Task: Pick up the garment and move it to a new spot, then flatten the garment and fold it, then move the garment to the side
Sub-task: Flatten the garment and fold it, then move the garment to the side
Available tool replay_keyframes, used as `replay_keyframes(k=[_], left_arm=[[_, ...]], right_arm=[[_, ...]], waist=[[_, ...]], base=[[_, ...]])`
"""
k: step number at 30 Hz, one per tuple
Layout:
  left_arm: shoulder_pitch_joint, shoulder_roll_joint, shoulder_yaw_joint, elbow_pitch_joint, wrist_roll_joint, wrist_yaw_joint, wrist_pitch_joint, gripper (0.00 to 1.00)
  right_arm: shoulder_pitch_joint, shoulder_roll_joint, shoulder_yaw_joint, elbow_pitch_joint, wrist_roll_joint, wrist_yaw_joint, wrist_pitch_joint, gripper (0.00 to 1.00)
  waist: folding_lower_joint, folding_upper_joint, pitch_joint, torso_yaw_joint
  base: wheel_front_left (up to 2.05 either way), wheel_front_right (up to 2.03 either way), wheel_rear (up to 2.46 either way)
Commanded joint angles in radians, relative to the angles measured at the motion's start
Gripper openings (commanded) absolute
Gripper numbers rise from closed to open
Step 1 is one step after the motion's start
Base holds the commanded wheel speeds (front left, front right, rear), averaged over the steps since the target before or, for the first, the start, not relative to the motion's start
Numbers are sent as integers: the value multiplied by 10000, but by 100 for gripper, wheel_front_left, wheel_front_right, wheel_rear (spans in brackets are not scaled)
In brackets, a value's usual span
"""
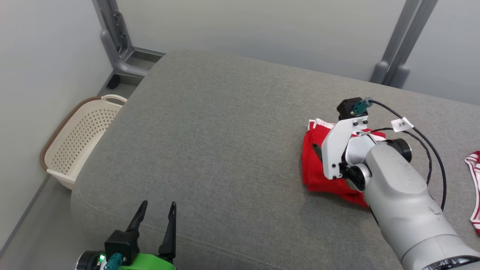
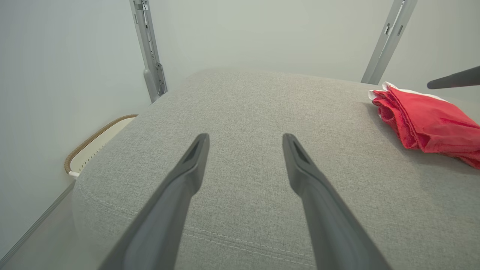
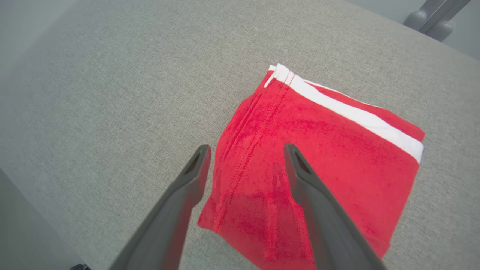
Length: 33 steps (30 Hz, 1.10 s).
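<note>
Well left of garment [image 1: 313, 172], basket [image 1: 80, 144]

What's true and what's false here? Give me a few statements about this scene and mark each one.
The red garment lies folded on the grey cushion. True.
The right tool is clamped on the garment. False: its fingers stand apart, gripping nothing.
The basket sits on the cushion. False: it stands on the floor beside the cushion.
The left tool is open and empty. True.
</note>
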<state>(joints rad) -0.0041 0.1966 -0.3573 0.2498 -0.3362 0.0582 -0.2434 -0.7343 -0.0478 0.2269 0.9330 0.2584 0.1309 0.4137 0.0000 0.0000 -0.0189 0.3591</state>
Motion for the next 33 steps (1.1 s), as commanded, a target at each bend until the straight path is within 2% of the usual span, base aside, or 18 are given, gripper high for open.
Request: replay_keyframes(k=[1, 6, 11, 17, 23, 33], left_arm=[[152, 43, 30, -76, -94, 74, 7, 100], [58, 30, 54, -196, -143, 115, -13, 100], [-167, -17, 13, -231, -121, 117, -44, 100], [-431, -62, -30, -233, -83, 72, -96, 100], [-737, -80, -93, -113, -31, -7, -142, 100], [-922, -108, -181, 62, -16, -64, -159, 100]], right_arm=[[-73, -51, -337, 131, -277, -6, 118, 100], [-313, -146, -2202, 244, -1329, -6, 649, 100], [15, -149, -3993, -136, -2364, -6, 1053, 100], [315, -56, -5373, -796, -3146, -6, 1275, 100], [284, -42, -5397, -486, -2572, -6, 1129, 100], [-16, -18, -5286, 832, -1805, -4, 573, 100]], waist=[[0, 0, -90, -338], [0, 0, 134, -843], [0, 0, 470, -1133], [0, 0, 960, -1240], [0, 0, 1340, -1099], [0, 0, 1563, -834]], base=[[0, 0, 0], [0, 0, 0], [0, 0, 0], [0, 0, 0], [0, 0, 0], [0, 0, 0]])
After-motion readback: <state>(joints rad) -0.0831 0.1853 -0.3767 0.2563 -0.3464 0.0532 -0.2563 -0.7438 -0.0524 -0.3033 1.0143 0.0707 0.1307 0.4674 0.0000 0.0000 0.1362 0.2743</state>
